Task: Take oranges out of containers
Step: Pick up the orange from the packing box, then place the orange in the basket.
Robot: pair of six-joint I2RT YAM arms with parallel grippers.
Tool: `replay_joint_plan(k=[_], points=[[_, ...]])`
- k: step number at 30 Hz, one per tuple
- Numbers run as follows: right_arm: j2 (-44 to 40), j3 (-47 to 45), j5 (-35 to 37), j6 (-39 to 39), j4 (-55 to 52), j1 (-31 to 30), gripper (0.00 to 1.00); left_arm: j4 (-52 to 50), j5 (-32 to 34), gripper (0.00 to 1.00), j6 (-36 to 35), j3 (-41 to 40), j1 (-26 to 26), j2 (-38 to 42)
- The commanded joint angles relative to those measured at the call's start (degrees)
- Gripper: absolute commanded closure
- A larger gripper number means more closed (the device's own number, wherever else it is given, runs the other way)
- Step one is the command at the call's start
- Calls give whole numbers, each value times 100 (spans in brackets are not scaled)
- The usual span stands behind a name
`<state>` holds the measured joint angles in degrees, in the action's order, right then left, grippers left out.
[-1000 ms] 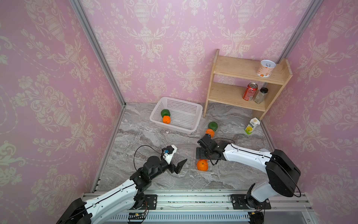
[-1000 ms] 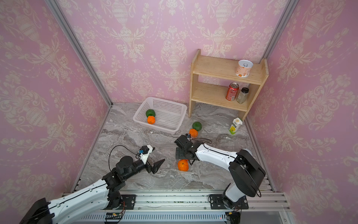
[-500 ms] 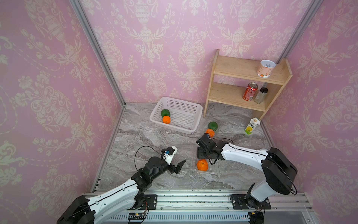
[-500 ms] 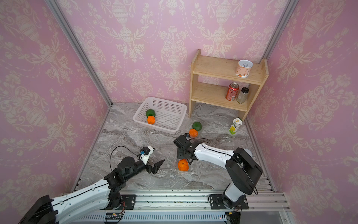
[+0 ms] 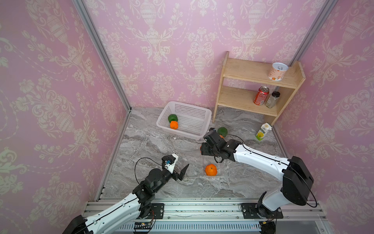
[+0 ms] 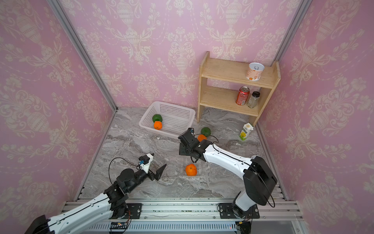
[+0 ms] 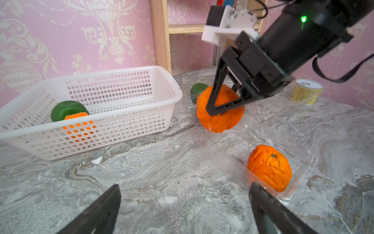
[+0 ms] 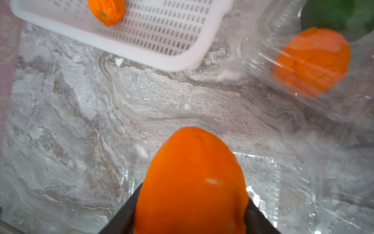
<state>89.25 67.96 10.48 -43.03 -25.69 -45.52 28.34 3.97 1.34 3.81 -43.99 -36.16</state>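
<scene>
My right gripper point(image 7: 214, 110) is shut on a bright orange point(image 7: 222, 119), holding it clear of the table; the same orange point(image 8: 192, 162) fills the right wrist view. Below it lies an open clear container point(image 7: 303, 162) with one orange point(image 5: 211, 169) inside. By the basket, a second container point(image 8: 263, 50) holds an orange point(image 6: 201, 137) and a green one point(image 6: 205, 131). My left gripper point(image 7: 184, 188) stands open and empty at the near edge of the front container. An empty third container point(image 6: 236, 144) lies to the right.
The white basket point(image 5: 194, 109) at the back holds a green fruit point(image 5: 172, 118) and an orange one point(image 5: 174, 125). A wooden shelf point(image 5: 253, 75) stands back right, bearing a red can point(image 5: 261, 98), a jar and a cup. A juice carton point(image 5: 263, 131) stands beside it.
My right gripper's jaws have closed on the orange, and the arm has shifted slightly toward the basket. The left arm has moved slightly to the left.
</scene>
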Motion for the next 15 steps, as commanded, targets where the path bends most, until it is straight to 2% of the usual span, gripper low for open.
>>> replay_joint_plan(k=[1, 8, 12, 13, 15], points=[[21, 542, 125, 181, 7, 19, 45, 235, -43, 1, -22, -69, 56, -79], [1082, 2232, -70, 509, -52, 601, 46, 486, -92, 1, 68, -105, 72, -319], [2239, 3657, -792, 669, -331, 982, 44, 571, -196, 1, 93, -47, 88, -590], [2617, 4164, -965, 745, -437, 1047, 41, 570, -234, 1, 107, -18, 92, -631], [3344, 5063, -1215, 677, -659, 1153, 26, 570, -363, 1, 173, 34, 90, -663]])
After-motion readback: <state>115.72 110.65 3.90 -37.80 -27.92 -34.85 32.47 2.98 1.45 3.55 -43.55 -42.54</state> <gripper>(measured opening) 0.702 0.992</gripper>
